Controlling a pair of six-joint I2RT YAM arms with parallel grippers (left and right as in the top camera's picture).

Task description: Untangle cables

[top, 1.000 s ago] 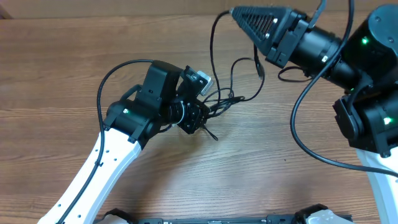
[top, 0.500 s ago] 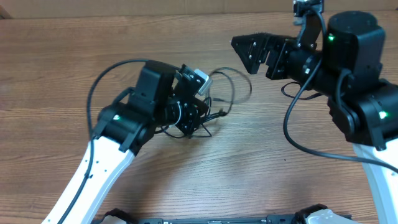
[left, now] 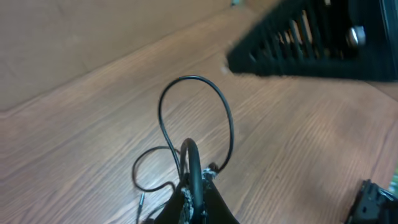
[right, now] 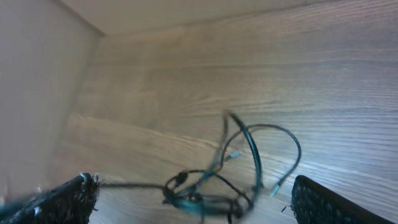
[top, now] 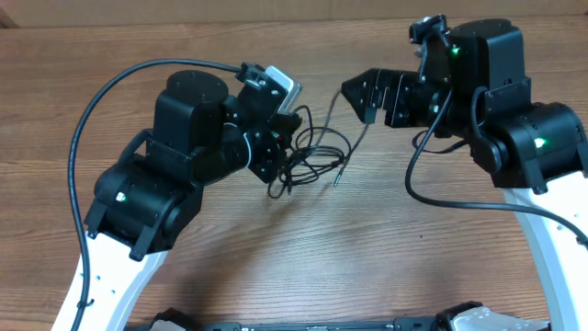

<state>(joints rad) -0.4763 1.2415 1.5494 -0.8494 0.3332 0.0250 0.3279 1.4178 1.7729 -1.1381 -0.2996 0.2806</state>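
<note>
The cables [top: 317, 147] hang as a small tangle of thin black loops above the wooden table [top: 367, 257]. One plug end [top: 338, 178] points toward the front. My left gripper [top: 278, 168] is shut on the left side of the tangle. In the left wrist view its fingers [left: 194, 198] pinch a strand, and a cable loop [left: 194, 79] rises beyond them. My right gripper [top: 366, 99] hovers open just right of the tangle, holding nothing. In the right wrist view the cables [right: 217, 186] sit between its spread fingertips [right: 65, 200], blurred.
The right arm's thick black wire [top: 432, 198] hangs in a loop over the table to the right of the tangle. The left arm's thick wire [top: 110, 83] arcs over the left side. A black bar [top: 322, 324] runs along the front edge.
My right gripper opened, let go of the strand it had pulled up, and came down toward the tangle. The loops fell back together. My left arm rose, still gripping.
</note>
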